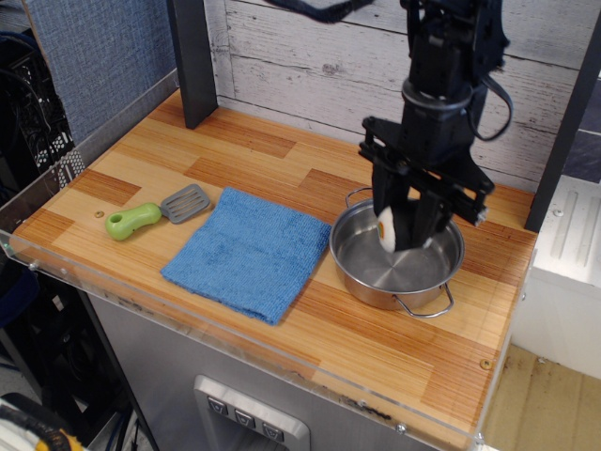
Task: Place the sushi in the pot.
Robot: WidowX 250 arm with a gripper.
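I see a striped wooden bench (235,160) with a clear acrylic lip along its front edge. Whitewashed plank wall (310,56) runs behind it, blue fabric panel (94,56) off the left edge, a dark post (192,61) at the back-left corner.

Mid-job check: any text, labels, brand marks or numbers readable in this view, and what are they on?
None readable.
The pot, the sushi in the gripper, the blue cloth and the green-handled spatula carry no visible print.
The buttons on the grey panel below the counter may bear small marks, but they are too small to read.
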